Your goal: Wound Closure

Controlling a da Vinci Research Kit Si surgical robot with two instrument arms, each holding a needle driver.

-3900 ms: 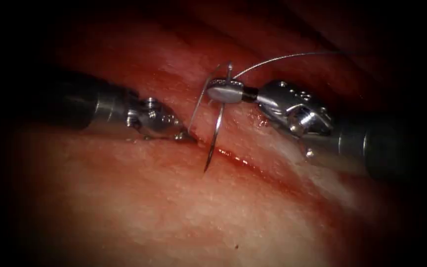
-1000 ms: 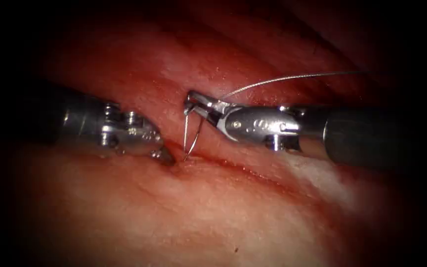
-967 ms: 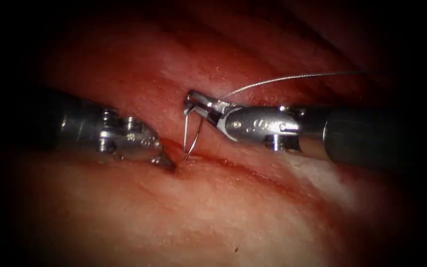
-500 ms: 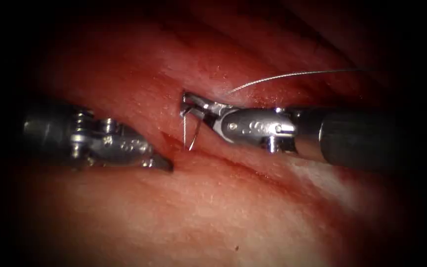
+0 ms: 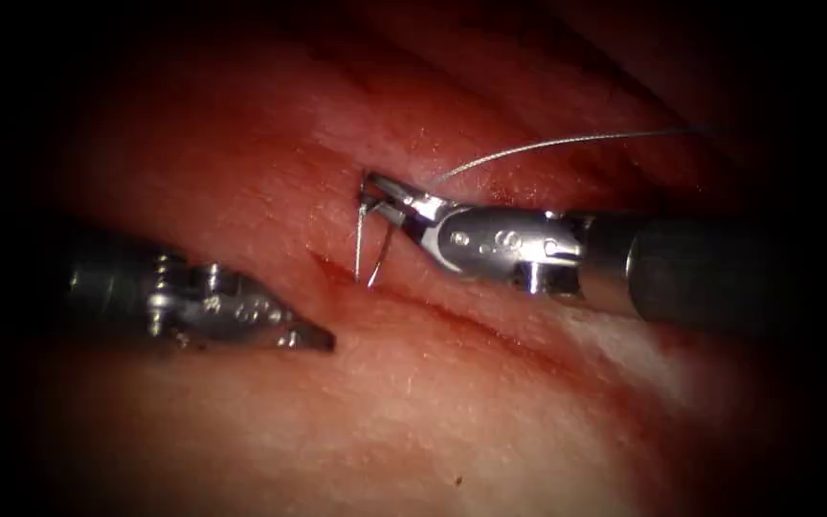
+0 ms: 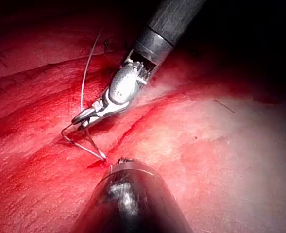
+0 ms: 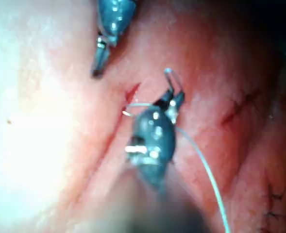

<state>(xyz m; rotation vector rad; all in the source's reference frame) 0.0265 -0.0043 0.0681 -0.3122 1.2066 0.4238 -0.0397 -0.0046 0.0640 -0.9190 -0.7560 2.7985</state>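
Endoscope: right claw (image 5: 380, 191) grips needle (image 5: 368, 251) near swaged end; left claw (image 5: 323, 338) closed, empty.

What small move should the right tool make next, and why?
Probably roll the right tool at its wrist to drive the needle along its curve: it grips the needle near the thread end, tip at the right edge of the cut, and the left tool, shut and empty, lies left of it.

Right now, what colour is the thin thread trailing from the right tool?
Pale silvery grey thread, clearest in the endoscope view against the red tissue.
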